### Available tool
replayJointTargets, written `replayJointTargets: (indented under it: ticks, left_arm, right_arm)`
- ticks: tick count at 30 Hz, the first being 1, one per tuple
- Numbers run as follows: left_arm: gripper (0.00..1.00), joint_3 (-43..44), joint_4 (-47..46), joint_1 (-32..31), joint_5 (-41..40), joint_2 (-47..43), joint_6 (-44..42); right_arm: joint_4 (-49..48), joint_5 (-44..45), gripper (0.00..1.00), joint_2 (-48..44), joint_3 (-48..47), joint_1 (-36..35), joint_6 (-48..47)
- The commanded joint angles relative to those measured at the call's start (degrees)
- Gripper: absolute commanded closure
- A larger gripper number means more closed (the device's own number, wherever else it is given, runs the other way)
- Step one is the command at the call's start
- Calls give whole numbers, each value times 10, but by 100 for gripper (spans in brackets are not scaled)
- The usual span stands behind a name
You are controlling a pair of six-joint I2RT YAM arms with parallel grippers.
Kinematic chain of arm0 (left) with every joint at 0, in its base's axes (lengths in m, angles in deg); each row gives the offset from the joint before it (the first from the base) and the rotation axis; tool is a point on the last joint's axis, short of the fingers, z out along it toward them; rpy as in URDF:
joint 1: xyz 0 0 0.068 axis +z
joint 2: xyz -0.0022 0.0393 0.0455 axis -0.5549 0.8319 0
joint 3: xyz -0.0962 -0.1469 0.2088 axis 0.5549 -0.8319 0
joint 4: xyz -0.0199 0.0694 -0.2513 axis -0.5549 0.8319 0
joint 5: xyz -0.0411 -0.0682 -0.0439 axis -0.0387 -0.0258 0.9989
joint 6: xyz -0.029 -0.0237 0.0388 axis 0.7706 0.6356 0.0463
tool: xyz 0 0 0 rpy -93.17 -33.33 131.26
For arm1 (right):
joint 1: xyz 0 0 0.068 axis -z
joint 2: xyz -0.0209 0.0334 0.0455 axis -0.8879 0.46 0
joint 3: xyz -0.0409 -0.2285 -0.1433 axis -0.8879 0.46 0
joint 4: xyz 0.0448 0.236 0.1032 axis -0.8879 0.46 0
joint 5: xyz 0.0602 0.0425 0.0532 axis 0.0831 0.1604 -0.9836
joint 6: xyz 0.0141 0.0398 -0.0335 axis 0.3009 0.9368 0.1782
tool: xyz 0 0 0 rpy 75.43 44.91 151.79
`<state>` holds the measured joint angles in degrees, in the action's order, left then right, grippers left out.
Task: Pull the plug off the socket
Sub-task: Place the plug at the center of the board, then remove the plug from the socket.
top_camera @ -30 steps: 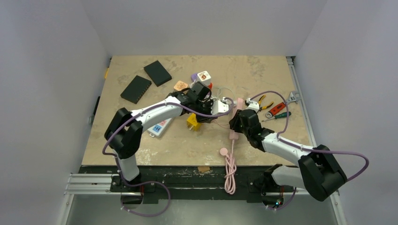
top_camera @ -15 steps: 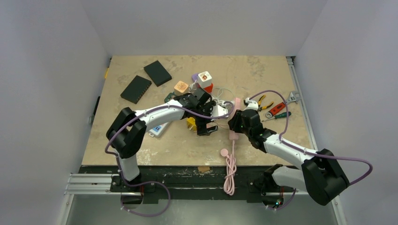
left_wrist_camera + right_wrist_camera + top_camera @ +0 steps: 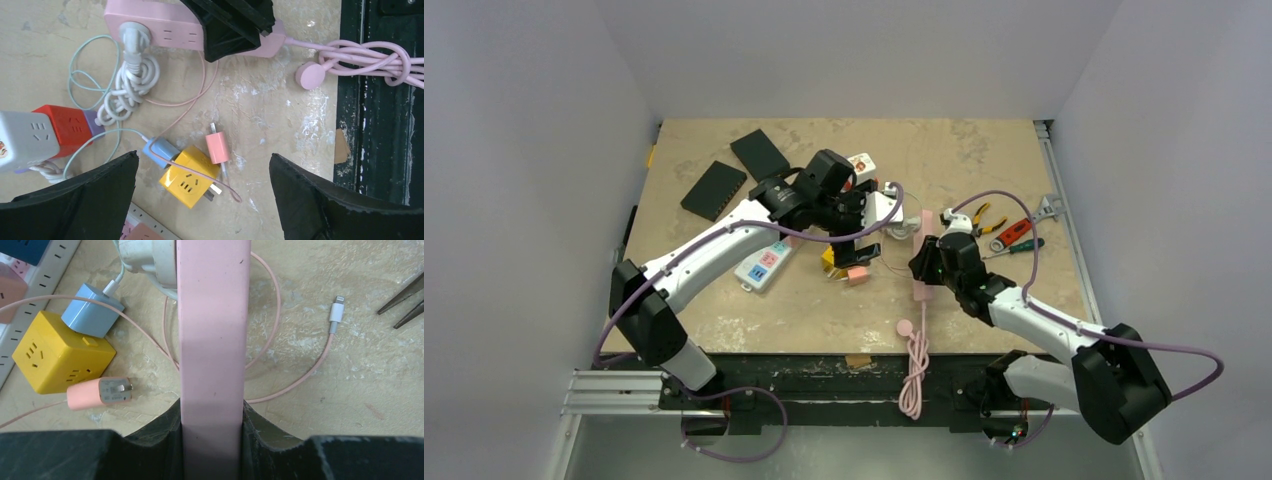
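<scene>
A small pink plug point(image 3: 218, 147) point(image 3: 97, 393) point(image 3: 857, 273) lies loose on the table with its prongs bare, touching a yellow cube socket point(image 3: 189, 176) point(image 3: 832, 258). My left gripper point(image 3: 203, 156) point(image 3: 858, 238) hovers above both, open and holding nothing. The right gripper point(image 3: 212, 412) point(image 3: 929, 262) is shut on a long pink socket strip point(image 3: 212, 315) point(image 3: 160, 27). A white plug point(image 3: 132, 36) with a coiled cord sits in the strip's far end. A blue plug point(image 3: 157, 150) is stuck in the yellow cube's side.
Red and white cube sockets point(image 3: 47, 127) lie left of the coil. A white strip point(image 3: 764, 265) lies front left and two black boxes point(image 3: 714, 190) at the back left. Pliers and screwdrivers point(image 3: 1009, 232) lie right. The pink cord bundle point(image 3: 914, 360) hangs over the front edge.
The left gripper came down by the yellow cube, opened wide and rose back, leaving the pink plug on the table. The right gripper has stayed shut on the pink strip.
</scene>
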<state>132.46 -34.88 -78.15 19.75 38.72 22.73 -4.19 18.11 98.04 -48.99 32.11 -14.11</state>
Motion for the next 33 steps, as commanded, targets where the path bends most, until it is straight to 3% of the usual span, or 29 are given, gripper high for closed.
replayJointTargets:
  ticks: [1, 12, 20, 24, 29, 33]
  left_arm:
    - [0, 28, -23, 13, 0, 11, 14]
    - [0, 64, -195, 6, -18, 131, -40]
    - [0, 90, -230, 3, -8, 183, -77]
    - [10, 96, -218, 3, 30, 194, -94]
    - [13, 100, -220, 3, 29, 216, -100]
    - [28, 107, -211, 3, 23, 228, -107]
  right_arm:
    - [-26, -31, 100, -28, -32, -1, -23]
    - [-12, -57, 100, -39, -43, -1, -39]
    - [-6, -71, 100, -33, -60, -1, -45]
    - [-7, -76, 100, -29, -64, -2, -45]
    - [-7, -84, 100, -32, -75, -5, -45]
    - [-8, -84, 100, -35, -82, -7, -43]
